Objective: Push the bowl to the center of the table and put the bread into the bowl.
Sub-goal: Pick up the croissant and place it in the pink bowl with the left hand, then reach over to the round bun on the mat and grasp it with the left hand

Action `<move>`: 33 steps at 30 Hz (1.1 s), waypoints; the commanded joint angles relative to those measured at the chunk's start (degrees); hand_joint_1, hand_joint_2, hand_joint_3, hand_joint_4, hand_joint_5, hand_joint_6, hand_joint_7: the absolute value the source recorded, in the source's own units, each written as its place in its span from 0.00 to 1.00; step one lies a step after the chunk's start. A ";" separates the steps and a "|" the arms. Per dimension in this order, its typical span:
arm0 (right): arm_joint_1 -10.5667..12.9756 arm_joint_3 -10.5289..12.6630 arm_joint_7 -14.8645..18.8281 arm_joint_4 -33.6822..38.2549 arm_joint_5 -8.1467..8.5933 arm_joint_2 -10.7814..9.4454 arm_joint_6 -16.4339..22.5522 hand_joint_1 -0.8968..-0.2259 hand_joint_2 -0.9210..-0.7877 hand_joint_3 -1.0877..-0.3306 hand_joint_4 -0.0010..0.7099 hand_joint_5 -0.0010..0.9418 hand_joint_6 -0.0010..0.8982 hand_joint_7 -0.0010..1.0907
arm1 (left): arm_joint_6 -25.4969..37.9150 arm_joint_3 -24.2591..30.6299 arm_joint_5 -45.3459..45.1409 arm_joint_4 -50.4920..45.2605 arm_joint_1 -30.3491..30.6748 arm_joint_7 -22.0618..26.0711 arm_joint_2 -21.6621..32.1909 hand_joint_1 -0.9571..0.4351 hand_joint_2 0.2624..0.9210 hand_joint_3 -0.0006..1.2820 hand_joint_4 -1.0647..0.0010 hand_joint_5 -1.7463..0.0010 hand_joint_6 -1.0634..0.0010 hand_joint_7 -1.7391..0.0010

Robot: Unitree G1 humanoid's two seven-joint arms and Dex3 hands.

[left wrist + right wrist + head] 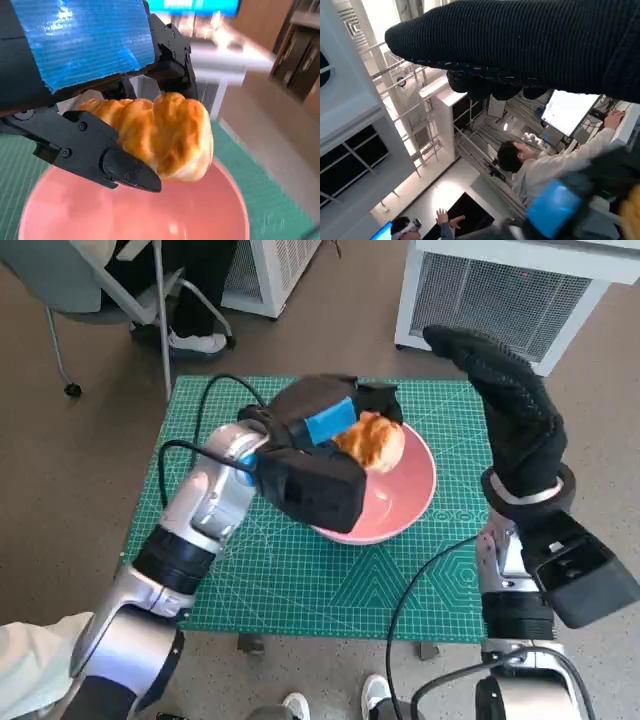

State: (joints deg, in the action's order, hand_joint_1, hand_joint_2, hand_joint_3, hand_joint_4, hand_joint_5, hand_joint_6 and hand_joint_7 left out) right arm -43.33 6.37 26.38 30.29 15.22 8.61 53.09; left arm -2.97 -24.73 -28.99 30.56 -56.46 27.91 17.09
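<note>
Left wrist view: bread (165,135) gripped by left hand (100,100) over bowl (210,215); lower slightly, then release gently inside.

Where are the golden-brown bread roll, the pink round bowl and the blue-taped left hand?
golden-brown bread roll (170,135), left wrist view, on its crust.
pink round bowl (405,502), head view, on its bare inner wall.
blue-taped left hand (325,425), head view, on the taped back.

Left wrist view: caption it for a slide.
Left hand holds the bread just above the pink bowl.
</note>
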 commanded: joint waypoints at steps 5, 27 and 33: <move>2.29 -0.29 -2.07 -1.95 -2.13 -0.09 -1.83 0.53 0.00 0.32 0.27 0.07 0.00 0.52 | 5.27 -0.04 1.41 -1.94 -1.29 10.34 0.98 0.54 0.87 0.04 0.97 0.99 0.82 0.98; 3.40 -1.35 -3.42 -3.07 -3.03 -0.53 -1.39 0.49 0.00 0.36 0.03 0.46 0.00 0.52 | 2.04 16.16 12.78 -30.34 14.87 15.62 18.18 0.47 0.86 0.02 0.97 0.99 0.80 0.99; 3.42 -1.71 -2.88 -3.55 -2.39 -0.32 -1.39 0.50 0.00 0.34 0.00 0.48 0.00 0.50 | 1.00 24.44 17.34 -36.69 23.75 16.17 24.83 0.46 0.88 0.01 0.93 0.99 0.77 0.98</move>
State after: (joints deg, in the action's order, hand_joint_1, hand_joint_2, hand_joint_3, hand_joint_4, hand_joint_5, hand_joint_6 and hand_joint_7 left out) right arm -41.19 5.12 22.86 26.99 12.75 8.25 51.96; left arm -1.33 -3.48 -13.70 -2.96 -36.63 43.36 38.93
